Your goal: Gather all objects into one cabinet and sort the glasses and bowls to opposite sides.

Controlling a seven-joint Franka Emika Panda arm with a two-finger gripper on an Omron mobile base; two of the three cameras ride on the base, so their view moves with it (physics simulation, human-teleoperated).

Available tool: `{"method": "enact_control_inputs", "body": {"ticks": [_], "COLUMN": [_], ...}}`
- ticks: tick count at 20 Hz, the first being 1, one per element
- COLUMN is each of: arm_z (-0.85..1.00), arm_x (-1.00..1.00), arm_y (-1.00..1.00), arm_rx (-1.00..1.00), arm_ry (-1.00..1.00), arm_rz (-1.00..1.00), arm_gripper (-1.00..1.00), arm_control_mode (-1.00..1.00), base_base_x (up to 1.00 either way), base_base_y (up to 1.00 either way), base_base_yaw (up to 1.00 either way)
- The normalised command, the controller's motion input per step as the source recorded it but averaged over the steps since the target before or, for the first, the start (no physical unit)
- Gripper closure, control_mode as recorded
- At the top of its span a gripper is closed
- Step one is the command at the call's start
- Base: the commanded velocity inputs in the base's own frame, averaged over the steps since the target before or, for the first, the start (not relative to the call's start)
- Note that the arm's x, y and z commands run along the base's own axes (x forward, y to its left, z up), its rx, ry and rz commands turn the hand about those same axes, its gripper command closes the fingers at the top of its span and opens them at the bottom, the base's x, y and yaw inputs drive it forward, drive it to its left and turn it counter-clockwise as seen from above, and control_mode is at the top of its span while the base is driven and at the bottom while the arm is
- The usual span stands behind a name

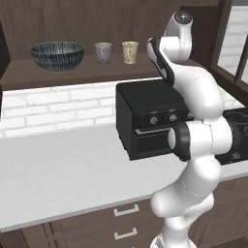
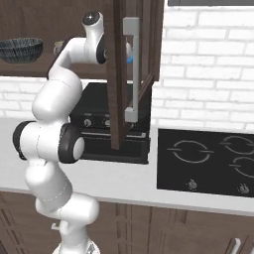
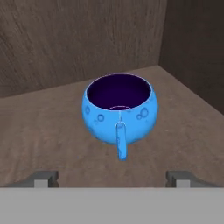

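Gripper (image 3: 112, 177) spread wide, empty, the small glossy bright-blue mug (image 3: 118, 111) at twelve o'clock; a careless close could knock it away.

Blue mug (image 3: 118, 114), purple inside

arm (image 1: 198, 97): glossy white, chunky rounded links
joints: dark bands, grey end cap
fingertips (image 3: 43, 178): small, grey, blocky

Blue mug (image 3: 118, 111) glossy, dimpled; cabinet (image 3: 61, 39) matt brown wood; large bowl (image 1: 57, 54) fine-striped; counter (image 1: 53, 174) smooth white.
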Motion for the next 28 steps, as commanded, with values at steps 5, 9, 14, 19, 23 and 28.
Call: {"method": "enact_control_inputs", "body": {"ticks": [5, 9, 14, 19, 23, 28], "arm_z": [0.0, 0.0, 0.16, 0.02, 0.0, 0.08], "arm_x": [-0.34, -0.05, -0.03, -0.22, -0.07, 0.25], "arm_y": [0.46, 0.59, 0.47, 0.58, 0.52, 0.31], "arm_rx": [0.0, 0.0, 0.0, 0.0, 0.0, 0.0], "arm_ry": [-0.05, -0.04, -0.03, -0.04, -0.03, -0.01], "arm_rz": [0.0, 0.0, 0.0, 0.0, 0.0, 0.0], "arm_gripper": [-1.0, -1.0, -1.0, -1.0, -1.0, -1.0], "arm_control_mode": [-1.0, -1.0, -1.0, -1.0, -1.0, -1.0], "base_base_x": [0.0, 0.0, 0.0, 0.0, 0.0, 0.0], "base_base_y": [0.0, 0.0, 0.0, 0.0, 0.0, 0.0], "base_base_yaw": [0.0, 0.0, 0.0, 0.0, 0.0, 0.0]}}
